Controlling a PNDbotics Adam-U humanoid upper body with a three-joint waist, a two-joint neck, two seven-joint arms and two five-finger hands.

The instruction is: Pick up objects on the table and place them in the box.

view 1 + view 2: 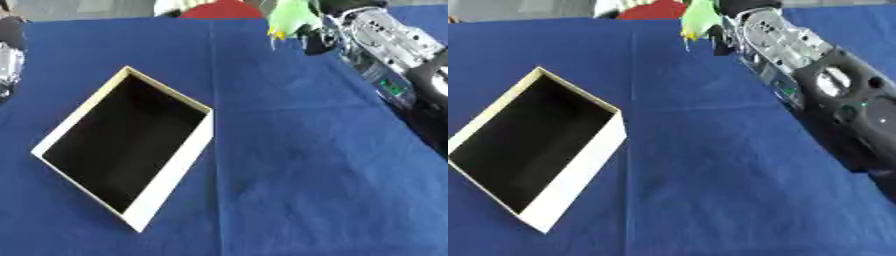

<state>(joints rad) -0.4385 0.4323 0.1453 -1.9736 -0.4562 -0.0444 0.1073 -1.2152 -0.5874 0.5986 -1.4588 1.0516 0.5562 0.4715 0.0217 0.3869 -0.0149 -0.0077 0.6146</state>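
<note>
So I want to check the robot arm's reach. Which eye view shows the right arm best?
The right eye view: the right arm runs from the lower right edge up to the green object at the far edge of the blue table. The left eye view cuts off the forearm at its right edge.

A deep blue cloth (pixel 297 165) covered the tabletop and filled nearly the whole view. A straight crease (pixel 213 100) ran down it from the far edge towards the near edge, and faint wrinkles crossed it on the right half. Beyond the far edge lay a pale grey strip of floor or wall (pixel 79 7), too blurred to tell which. The light fell evenly, with soft shadows only.
</note>
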